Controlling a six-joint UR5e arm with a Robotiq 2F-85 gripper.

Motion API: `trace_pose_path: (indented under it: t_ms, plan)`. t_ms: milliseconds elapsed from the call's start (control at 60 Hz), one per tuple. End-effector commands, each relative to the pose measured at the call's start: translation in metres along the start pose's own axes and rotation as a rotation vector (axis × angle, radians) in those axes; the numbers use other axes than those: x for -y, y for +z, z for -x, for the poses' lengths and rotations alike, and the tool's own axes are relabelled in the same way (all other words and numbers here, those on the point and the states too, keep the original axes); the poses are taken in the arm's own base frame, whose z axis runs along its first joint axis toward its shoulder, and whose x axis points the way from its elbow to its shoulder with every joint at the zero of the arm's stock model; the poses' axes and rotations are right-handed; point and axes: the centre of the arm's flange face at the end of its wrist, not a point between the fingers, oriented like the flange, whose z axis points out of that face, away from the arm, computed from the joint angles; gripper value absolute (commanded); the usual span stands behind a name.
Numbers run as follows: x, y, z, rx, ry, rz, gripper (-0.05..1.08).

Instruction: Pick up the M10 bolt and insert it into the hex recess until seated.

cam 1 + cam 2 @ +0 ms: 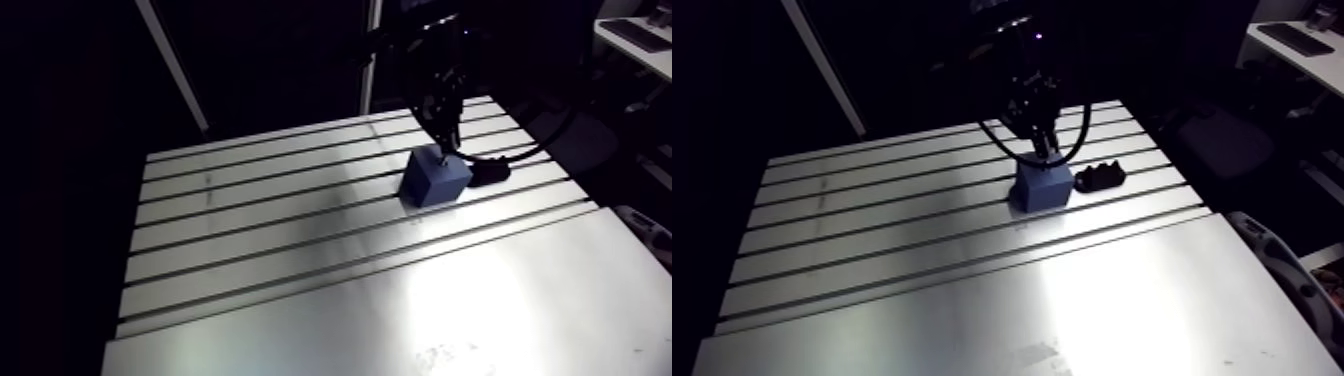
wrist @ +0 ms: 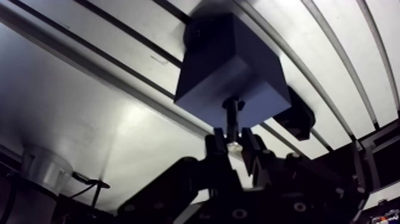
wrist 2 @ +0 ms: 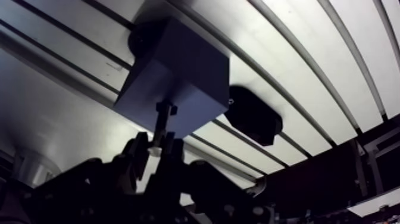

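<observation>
Near the far edge of the table (image 1: 300, 250), toward the corner where a small black holder (image 3: 253, 116) lies, stands the blue block (image 1: 435, 178), and I hang straight over it. My gripper (image 2: 233, 143) is clamped on the M10 bolt (image 2: 233, 116). The wrist view shows its shank pinched between my two fingers (image 2: 215, 146), with its lower end down at the block's top face, where the hex recess must be; whether it has entered I cannot tell. I judge the bolt to be steel: stiff, dense for its size, not fragile, but smooth enough to slip or pivot in so narrow a pinch. Holding it high on the shank leaves the lower end free, which suits going in, though any tilt would catch on the recess rim. The block looks loose on the table, so a sideways push could shove it along. The holder sits just beside the block, apart from it; on the other sides is bare slotted table, with room to move.
</observation>
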Motion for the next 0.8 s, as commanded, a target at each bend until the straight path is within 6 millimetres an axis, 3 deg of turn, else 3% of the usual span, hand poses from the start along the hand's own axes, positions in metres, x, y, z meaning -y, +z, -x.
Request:
trace_pose_path:
  t_ms: [17,800]
  plan:
    - [-0.0004,0.0003,-0.0004,0.0,0.002,0.0,0.98]
    - [-0.001,0.0013,-0.0025,0.001,0.001,0.0,0.98]
